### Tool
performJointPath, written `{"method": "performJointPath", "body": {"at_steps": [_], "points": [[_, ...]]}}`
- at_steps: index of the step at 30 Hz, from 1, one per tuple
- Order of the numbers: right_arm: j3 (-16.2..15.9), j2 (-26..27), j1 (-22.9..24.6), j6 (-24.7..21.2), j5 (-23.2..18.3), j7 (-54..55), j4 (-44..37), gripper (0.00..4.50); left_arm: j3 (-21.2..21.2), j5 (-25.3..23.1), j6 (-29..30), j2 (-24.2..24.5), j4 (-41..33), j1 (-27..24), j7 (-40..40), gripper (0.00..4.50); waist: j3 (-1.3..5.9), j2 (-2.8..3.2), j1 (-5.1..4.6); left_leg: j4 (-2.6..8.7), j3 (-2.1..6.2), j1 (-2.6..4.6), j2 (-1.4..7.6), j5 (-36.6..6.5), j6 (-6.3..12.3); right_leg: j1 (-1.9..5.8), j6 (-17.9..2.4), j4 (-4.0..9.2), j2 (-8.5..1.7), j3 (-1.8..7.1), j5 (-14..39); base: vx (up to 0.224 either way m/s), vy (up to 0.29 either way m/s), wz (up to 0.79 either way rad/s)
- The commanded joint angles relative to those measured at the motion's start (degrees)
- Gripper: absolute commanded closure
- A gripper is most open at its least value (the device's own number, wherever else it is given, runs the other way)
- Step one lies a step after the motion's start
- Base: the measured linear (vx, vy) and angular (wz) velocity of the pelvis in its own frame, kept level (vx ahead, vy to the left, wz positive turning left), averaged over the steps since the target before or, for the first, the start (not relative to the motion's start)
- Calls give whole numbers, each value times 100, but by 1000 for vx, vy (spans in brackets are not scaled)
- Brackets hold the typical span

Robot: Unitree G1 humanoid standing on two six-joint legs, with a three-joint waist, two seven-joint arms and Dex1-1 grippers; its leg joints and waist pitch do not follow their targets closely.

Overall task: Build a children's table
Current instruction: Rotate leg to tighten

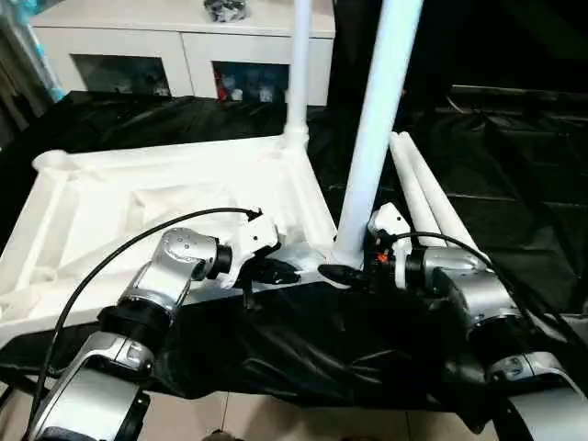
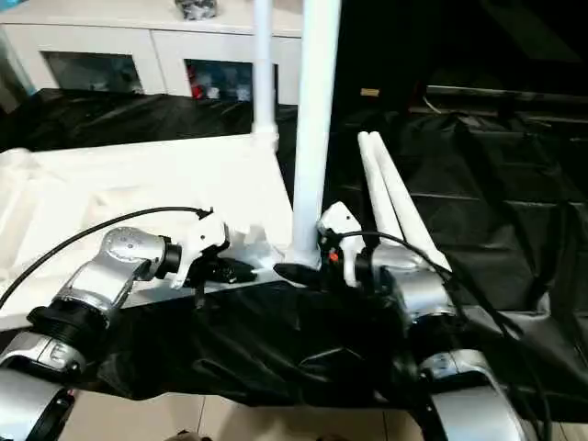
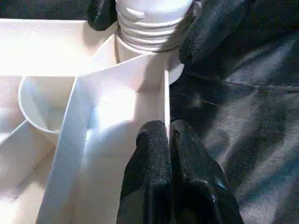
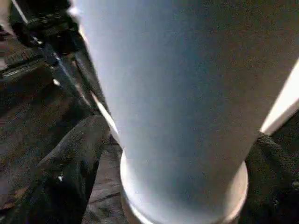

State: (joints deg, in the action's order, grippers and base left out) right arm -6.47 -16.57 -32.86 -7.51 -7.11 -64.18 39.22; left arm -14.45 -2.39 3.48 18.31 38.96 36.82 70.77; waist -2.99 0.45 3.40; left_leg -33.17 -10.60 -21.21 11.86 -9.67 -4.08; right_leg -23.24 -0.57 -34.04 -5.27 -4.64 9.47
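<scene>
The children's table's white tabletop (image 1: 138,197) lies underside up on a black cloth. One leg (image 1: 299,64) stands in its far right corner socket. A second leg (image 1: 377,119) stands in the near right socket, its threaded end (image 3: 152,23) showing above the socket. My left gripper (image 3: 166,135) is shut on the thin rim wall just beside that socket. My right gripper (image 1: 354,265) is open, one black finger (image 4: 70,163) on each side of the near leg's base. Two more legs (image 1: 432,197) lie side by side on the cloth to the right.
The black cloth (image 1: 514,165) covers the work surface and hangs over its near edge above a pale floor (image 1: 303,423). A white cabinet with glass doors (image 1: 184,41) stands behind the tabletop. Black cables loop from both wrists.
</scene>
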Motion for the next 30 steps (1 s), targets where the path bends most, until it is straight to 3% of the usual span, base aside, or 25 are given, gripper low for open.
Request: {"method": "performJointPath", "body": {"at_steps": [1, 2, 10, 12, 15, 16, 18, 25, 26, 30], "points": [[-118, 39, 82, -143, -82, -197, -174, 83, -33, 99, -103, -62, -112, 148, 86, 450, 395, -12, -2, 359, 6, 71, 156, -1325, 316, 296, -1429, 364, -270, 248, 1208, 0, 0, 0], [-116, 44, 84, -161, -88, -200, -187, 105, -30, 102, -102, -65, -115, 147, 94, 450, 394, 5, -2, 359, 7, 70, 155, -1309, 311, 293, -1438, 362, -270, 247, 1187, 0, 0, 0], [-19, 197, 107, -269, -99, 212, -201, 160, 8, 153, -62, -120, -131, 112, -5, 450, 388, -5, -7, 365, 9, 74, 154, -1375, 245, 288, -1379, 377, -278, 251, 1341, 0, 0, 0], [203, 499, -64, -70, 114, 1363, 267, 165, 99, 87, 3, -260, -9, 178, -468, 450, 375, 2, -66, 377, 20, 81, 136, -1484, 119, 252, -1327, 395, -288, 256, 1570, 0, 0, 0], [420, 730, -269, 4, 209, 2331, 731, 172, 162, -16, 102, -385, 129, 272, -921, 450, 370, -13, -126, 388, 40, 79, 115, -1611, 20, 270, -1208, 436, -291, 249, 1907, 0, 0, 0], [610, 909, -432, 45, 183, 2980, 1057, 173, 211, -103, 174, -512, 240, 366, -1333, 450, 365, -21, -184, 381, 35, 89, 114, -1662, -2, 226, -1194, 445, -289, 261, 1997, 0, 0, 0], [765, 1064, -576, 31, 136, 3529, 1314, 173, 273, -150, 291, -662, 334, 460, -1725, 450, 369, -7, -204, 376, 45, 97, 102, -1646, -45, 240, -1152, 458, -290, 254, 2093, 0, 0, 0], [799, 1543, -898, 261, 248, 4367, 1791, 173, 306, -95, 558, -1219, 306, 605, -2405, 450, 400, -11, -179, 355, 16, 57, 98, -1330, 179, 279, -1287, 402, -263, 259, 1373, 0, 0, 0], [821, 1579, -929, 290, 225, 4353, 1839, 118, 288, -88, 553, -1249, 281, 596, -2394, 450, 408, -11, -177, 350, 13, 58, 99, -1312, 202, 282, -1307, 394, -265, 260, 1312, 0, 0, 0], [784, 1629, -1029, 417, 197, 4036, 1950, 84, 201, -88, 433, -1260, 214, 518, -2213, 450, 404, -16, -173, 345, -1, 54, 98, -1287, 309, 294, -1380, 385, -265, 266, 1167, 0, 0, 0]]}}
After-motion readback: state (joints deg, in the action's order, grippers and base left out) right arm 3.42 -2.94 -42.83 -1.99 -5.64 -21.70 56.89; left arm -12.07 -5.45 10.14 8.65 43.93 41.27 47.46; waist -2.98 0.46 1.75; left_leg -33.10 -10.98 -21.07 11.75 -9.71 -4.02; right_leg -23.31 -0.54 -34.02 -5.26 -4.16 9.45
